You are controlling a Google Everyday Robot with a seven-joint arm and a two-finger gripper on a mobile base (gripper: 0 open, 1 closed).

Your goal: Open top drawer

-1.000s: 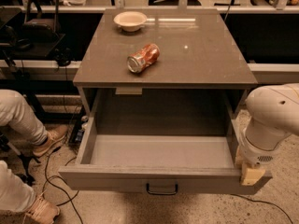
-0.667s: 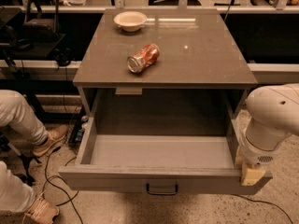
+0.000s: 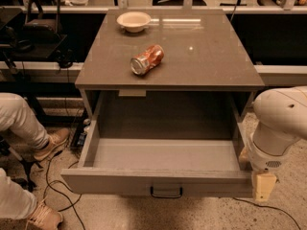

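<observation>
The top drawer (image 3: 163, 155) of the grey cabinet stands pulled far out toward me, and its deep grey box is empty. Its flat front (image 3: 115, 182) carries a small black loop handle (image 3: 166, 192) at centre. No other drawers show. My white arm (image 3: 280, 123) comes in from the right. My gripper (image 3: 264, 186), with a beige tip, hangs just outside the drawer's front right corner, off to the right of the handle and holding nothing that I can see.
On the cabinet top (image 3: 211, 56) lie a tipped red soda can (image 3: 146, 59) and a white bowl (image 3: 134, 20). A seated person's legs and shoes (image 3: 29, 143) are at the left, with cables on the floor (image 3: 57, 186). Desks run along the back.
</observation>
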